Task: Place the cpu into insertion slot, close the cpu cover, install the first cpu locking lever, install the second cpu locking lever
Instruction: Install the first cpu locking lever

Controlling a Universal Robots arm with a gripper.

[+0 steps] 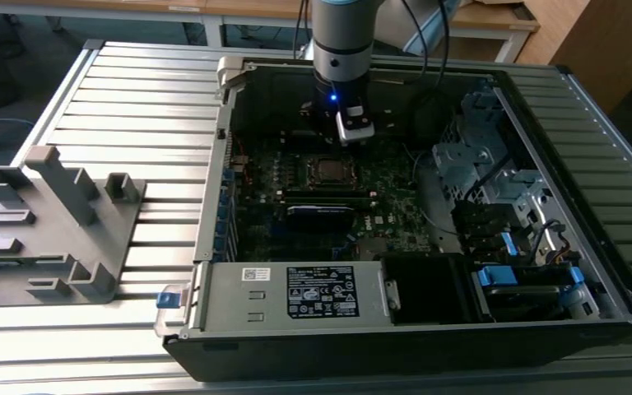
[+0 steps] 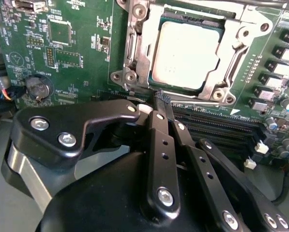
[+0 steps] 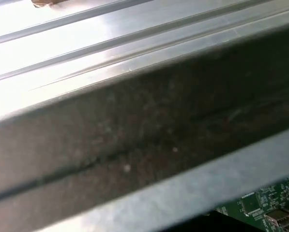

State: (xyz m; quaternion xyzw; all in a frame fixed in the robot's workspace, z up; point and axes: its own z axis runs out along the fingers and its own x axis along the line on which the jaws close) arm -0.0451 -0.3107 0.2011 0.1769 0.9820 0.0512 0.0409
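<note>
Hand (image 2: 161, 99), pinched closed, sits just beside the seated cpu (image 2: 185, 55).

Shows a silver-grey tubular arm (image 1: 341, 37) with a black joint band and a small blue light (image 1: 335, 99). Ends in a matte black end effector (image 2: 161, 99) of flat linked bars (image 2: 159, 159), studded with bright silver screws (image 2: 165, 195), over a brushed-metal collar (image 2: 22, 169).

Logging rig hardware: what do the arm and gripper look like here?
The arm is a silver-grey tube with a dark joint band, a blue light at the wrist and black cables trailing beside it. The gripper is black, with link-bar fingers studded with silver screws.
</note>
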